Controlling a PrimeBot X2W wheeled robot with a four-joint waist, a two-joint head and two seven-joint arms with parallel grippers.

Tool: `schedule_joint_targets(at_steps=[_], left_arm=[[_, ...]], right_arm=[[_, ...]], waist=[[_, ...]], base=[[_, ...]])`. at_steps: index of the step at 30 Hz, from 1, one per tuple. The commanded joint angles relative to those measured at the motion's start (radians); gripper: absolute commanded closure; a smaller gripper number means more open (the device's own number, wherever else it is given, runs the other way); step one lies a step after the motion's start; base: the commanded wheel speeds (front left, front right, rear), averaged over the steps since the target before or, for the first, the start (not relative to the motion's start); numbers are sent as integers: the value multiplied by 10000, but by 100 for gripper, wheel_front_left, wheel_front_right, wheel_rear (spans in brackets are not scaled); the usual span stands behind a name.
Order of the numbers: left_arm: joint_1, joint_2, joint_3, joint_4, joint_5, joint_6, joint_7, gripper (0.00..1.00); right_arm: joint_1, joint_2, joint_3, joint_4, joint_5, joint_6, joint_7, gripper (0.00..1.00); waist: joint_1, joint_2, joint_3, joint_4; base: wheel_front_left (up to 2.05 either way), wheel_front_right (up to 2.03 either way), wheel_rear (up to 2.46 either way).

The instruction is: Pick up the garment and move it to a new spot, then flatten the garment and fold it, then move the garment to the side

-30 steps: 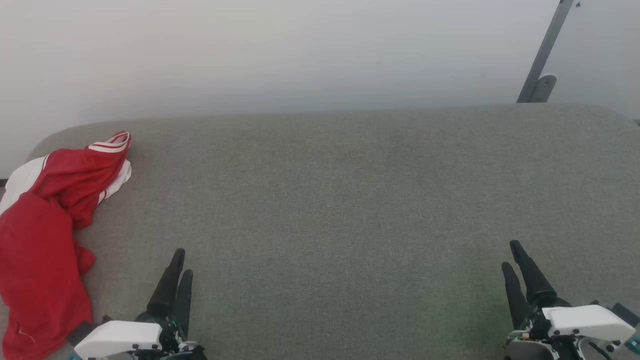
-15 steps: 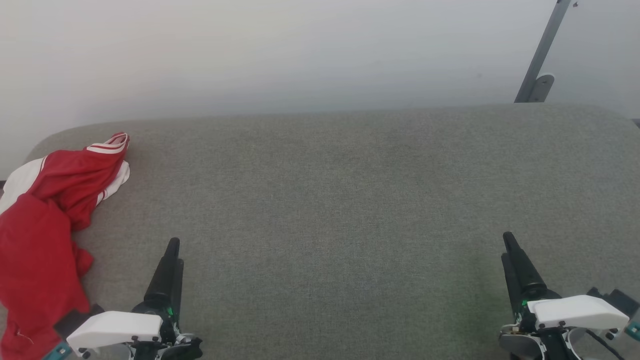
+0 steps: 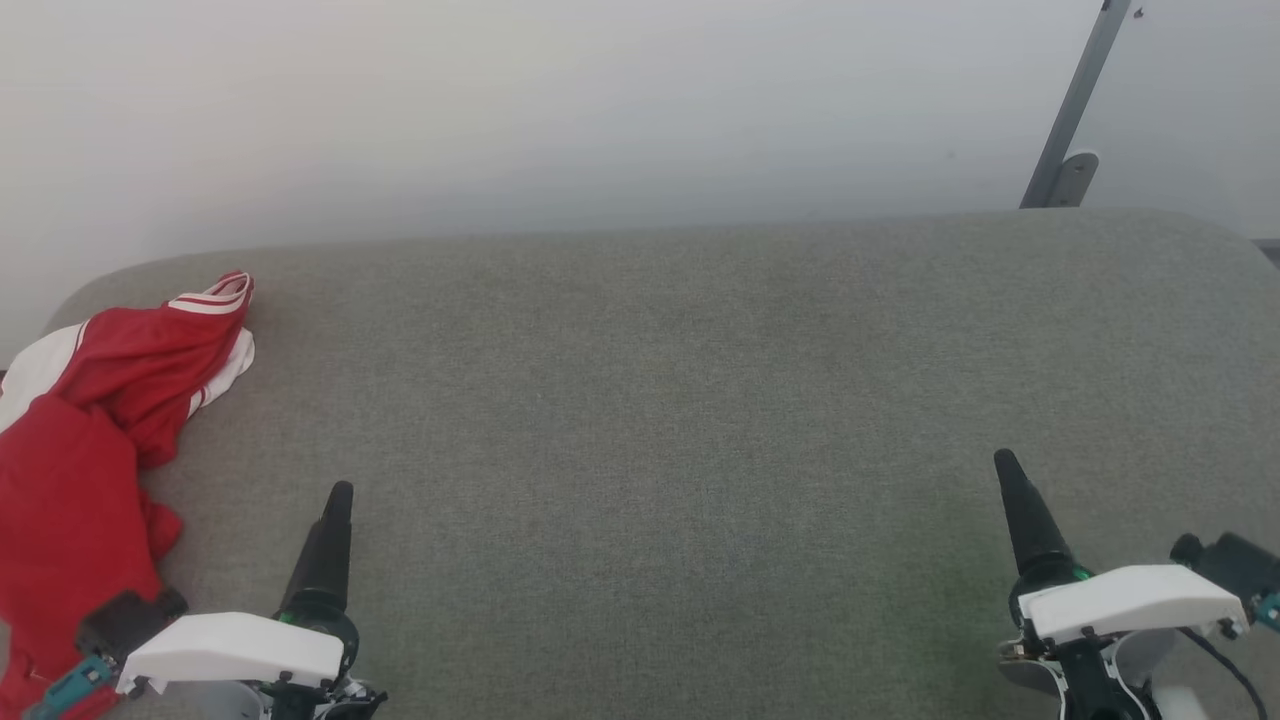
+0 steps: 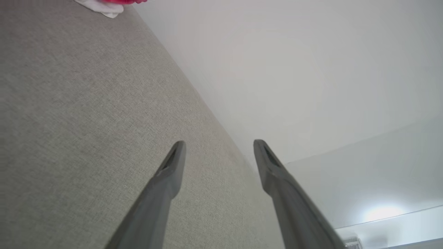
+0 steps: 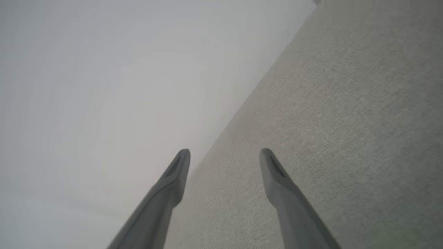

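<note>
Garment (image 3: 90,420), a crumpled red-and-white thin jersey, awaits pickup; left tool (image 4: 218,141) and right tool (image 5: 225,150), both spread apart, must reach leftward.

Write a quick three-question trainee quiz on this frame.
1. In the head view, where on the grey surface does the garment lie? A: left end. B: centre. C: right end.
2. True or false: the left gripper is shut on the garment.
3. Fill in: the right gripper is ___ (open/shut).

Key
1. A. It lies crumpled at the left end.
2. False. The fingers are apart with nothing between them, and the garment lies off to the side.
3. Open.
</note>
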Motion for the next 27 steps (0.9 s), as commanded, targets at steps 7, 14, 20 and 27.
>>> schedule_joint_targets(at_steps=[7,14,20,27], left_arm=[[-66,368,-111,-239,1522,170,-302,0],[-56,557,-96,-328,2857,164,-534,0],[-11,617,93,-380,3697,42,-731,0],[59,524,391,-478,4464,-201,-929,0]], right_arm=[[-335,-31,-11,-124,-1514,1,-155,0],[-388,-32,-28,-212,-2760,1,-238,0],[-387,-36,-76,-293,-3637,2,-362,0],[-355,-44,-98,-375,-4430,2,-478,0]], waist=[[0,-1,-31,-6],[0,-1,-41,-4],[0,-1,-50,-9],[0,-1,-69,-23]], base=[[0,0,0],[0,0,0],[0,0,0],[0,0,0]])
